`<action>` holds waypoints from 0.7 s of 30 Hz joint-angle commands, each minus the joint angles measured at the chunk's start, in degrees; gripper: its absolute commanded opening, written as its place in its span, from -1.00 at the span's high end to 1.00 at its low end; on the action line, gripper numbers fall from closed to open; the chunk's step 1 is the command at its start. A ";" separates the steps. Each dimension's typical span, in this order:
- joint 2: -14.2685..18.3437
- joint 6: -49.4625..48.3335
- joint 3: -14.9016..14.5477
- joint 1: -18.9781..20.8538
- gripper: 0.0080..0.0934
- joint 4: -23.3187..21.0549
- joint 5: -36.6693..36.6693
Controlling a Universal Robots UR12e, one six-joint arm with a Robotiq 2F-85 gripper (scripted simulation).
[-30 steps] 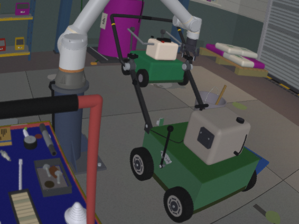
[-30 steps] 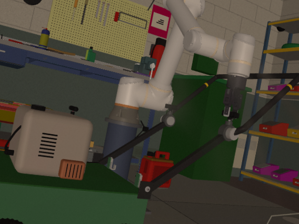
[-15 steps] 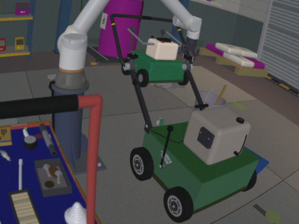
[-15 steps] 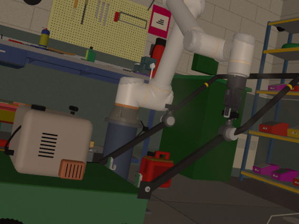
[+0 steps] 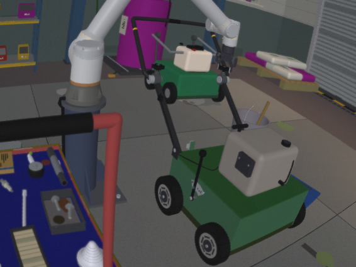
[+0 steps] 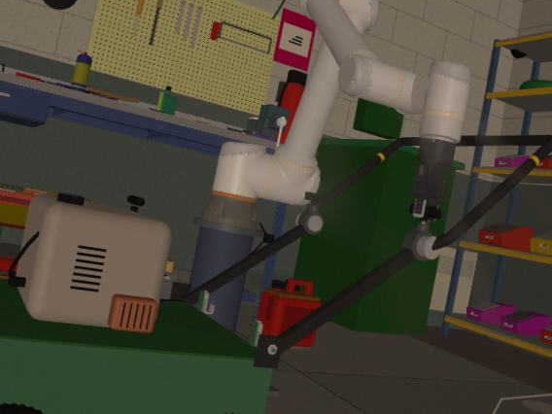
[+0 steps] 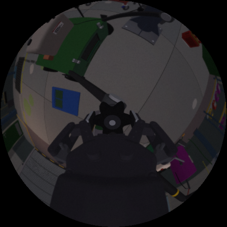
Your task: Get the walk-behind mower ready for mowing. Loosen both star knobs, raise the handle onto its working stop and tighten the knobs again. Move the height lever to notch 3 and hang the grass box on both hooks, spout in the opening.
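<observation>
The grass box (image 7: 66,100) shows only as a blue rectangle on the floor beside the mower, and in the side camera only its corner (image 5: 313,192) peeks out behind the deck. The green mower (image 5: 239,201) stands on the floor with its beige engine (image 5: 258,163) on top. Its black handle (image 5: 166,22) rises from the rear of the deck. The height lever (image 5: 197,174) with a round black knob stands on the near side of the deck. One star knob (image 5: 158,66) sits on the left handle joint. The other star knob (image 7: 112,118) sits on the right joint. My gripper (image 7: 112,120) is closed on that right star knob from above.
Behind the mower stand a second green mower (image 5: 188,78), a magenta drum (image 5: 144,31) and a pallet of sacks (image 5: 280,67). A bucket (image 5: 251,121) sits on the floor beside the handle. A cart with a red rail (image 5: 110,176) and a tool tray fills the near left.
</observation>
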 commanded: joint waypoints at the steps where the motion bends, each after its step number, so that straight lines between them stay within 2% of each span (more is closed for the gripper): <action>1: 0.00 -0.01 -0.02 0.01 0.53 -0.03 0.03; 11: 0.00 -0.01 -0.02 0.01 1.00 -0.03 0.03; 21: -0.06 0.00 -0.06 0.00 1.00 -0.01 0.00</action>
